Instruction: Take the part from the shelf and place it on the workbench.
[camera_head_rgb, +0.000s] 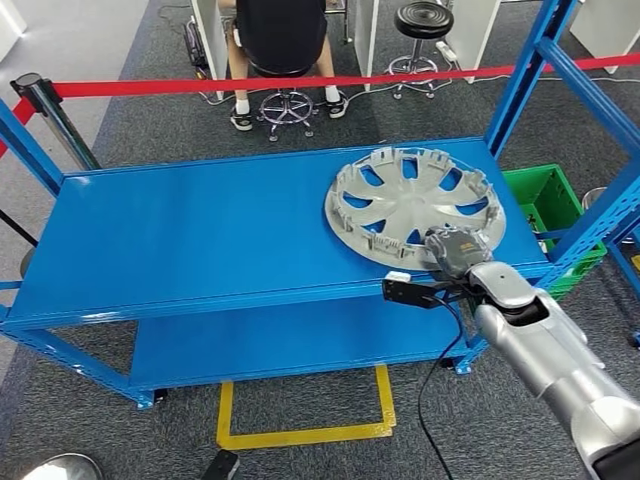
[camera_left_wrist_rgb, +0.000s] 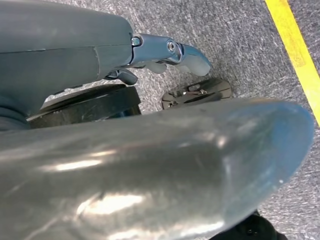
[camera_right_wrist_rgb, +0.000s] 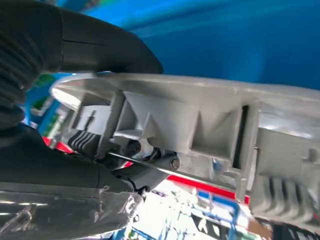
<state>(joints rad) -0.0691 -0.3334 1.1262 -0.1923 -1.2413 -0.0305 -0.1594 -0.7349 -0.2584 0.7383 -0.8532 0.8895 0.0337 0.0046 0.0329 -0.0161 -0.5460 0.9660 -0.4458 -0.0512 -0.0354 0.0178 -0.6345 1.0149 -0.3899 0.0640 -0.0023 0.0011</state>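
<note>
While the green crate (camera_head_rgb: 555, 200) at three o'clock shows no clear contents, the hubcap (camera_head_rgb: 413, 205) lies on the blue shelf (camera_head_rgb: 189, 240), its six-o'clock rim pinched by the right hand (camera_head_rgb: 455, 250); the left hand (camera_left_wrist_rgb: 166, 52) hangs slack over the floor, fingers apart.

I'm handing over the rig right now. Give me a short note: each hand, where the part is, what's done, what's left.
Right hand: grips the near rim of the wheel cover; in the right wrist view the thumb lies on one face of the rim and the fingers on the other.
Left hand: hangs over the carpet, holding nothing, fingers apart.
Wheel cover: at the right end of the blue shelf, hollow side up; whether it is lifted yet is unclear.
Done: grasp made.
Left: lift the cover off the shelf, carry it to the workbench, set it down.
</note>
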